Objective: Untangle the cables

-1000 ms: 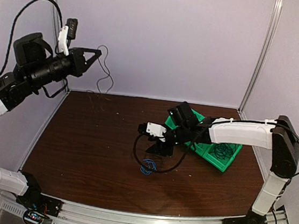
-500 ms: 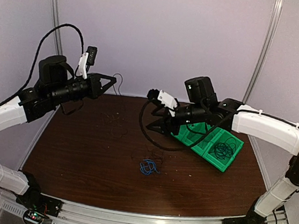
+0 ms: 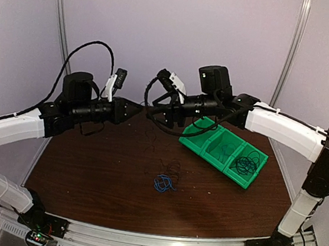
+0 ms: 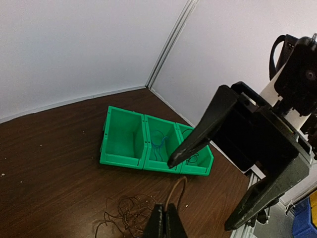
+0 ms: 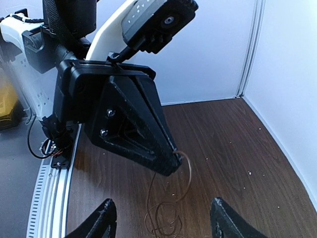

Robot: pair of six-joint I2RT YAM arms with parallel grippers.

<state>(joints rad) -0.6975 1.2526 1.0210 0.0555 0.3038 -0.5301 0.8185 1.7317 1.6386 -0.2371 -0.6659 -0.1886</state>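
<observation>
Hanging from the closed left gripper [image 3: 138, 109], a thin brown cable [image 4: 172, 193] is held above the tangle [image 3: 170, 166] and blue cable [image 3: 162, 184] on the table [image 3: 88, 168], while the right gripper [image 3: 154, 108] is seen wide open just beside it.

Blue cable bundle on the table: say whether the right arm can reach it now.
Probably yes. The blue cable bundle lies uncovered, and the open right hand hangs higher up with nothing between them; only loose thin wires lie beside it.

Green three-compartment bin [image 4: 121, 159] on dark brown table [image 3: 87, 173], right rear; pale walls [image 3: 193, 31].
</observation>
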